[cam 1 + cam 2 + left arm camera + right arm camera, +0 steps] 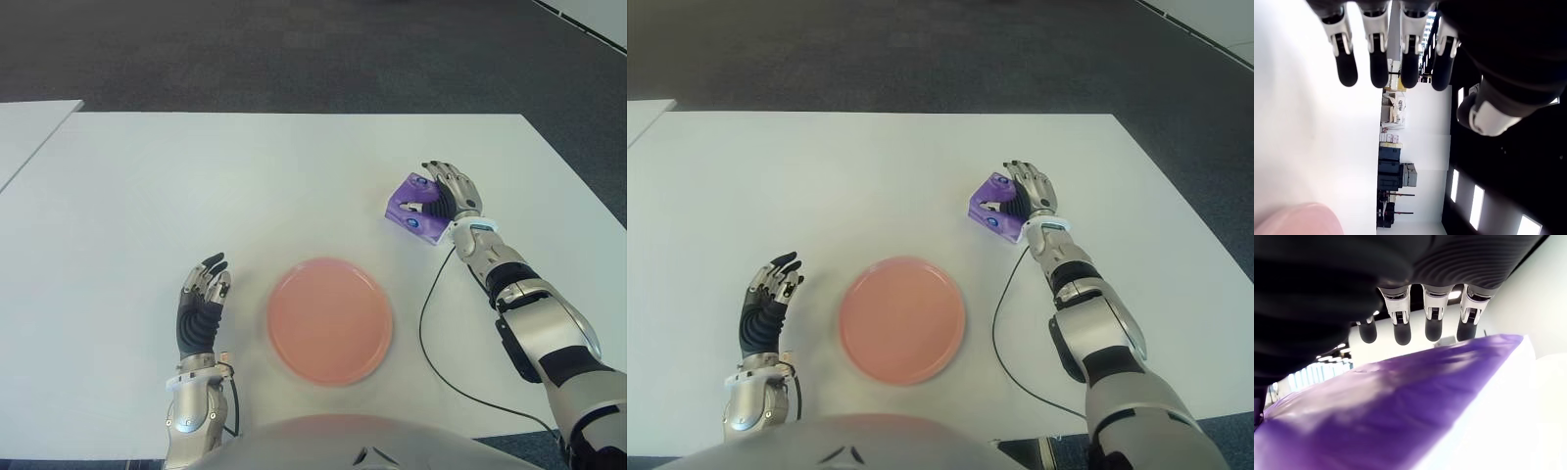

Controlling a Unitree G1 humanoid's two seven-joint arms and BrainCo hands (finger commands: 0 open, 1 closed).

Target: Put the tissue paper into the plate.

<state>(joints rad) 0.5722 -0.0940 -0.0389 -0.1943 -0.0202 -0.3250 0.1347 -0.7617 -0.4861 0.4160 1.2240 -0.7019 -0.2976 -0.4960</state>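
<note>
Tissue paper, a purple pack (415, 209), lies on the white table (245, 186) toward the robot's right, well apart from the pink plate (330, 320), which sits near the front edge at the middle. Going by size: the table first, broad and bare around both things; then the plate; then the pack, its long axis running slantwise, one long side toward the plate.

The right hand (446, 199) is over the pack from the far right side, fingers (1401, 331) extended across its top and not yet closed round it, as far as the wrist view shows; it looks like a grasp about to close. The left hand (203, 306) shows just left of the plate, fingers loosely extended, holding nothing.

The right hand is plainly nearer. The carry would run inward and toward the robot, over open tabletop, with only a black cable (423, 333) lying beside the path.
</note>
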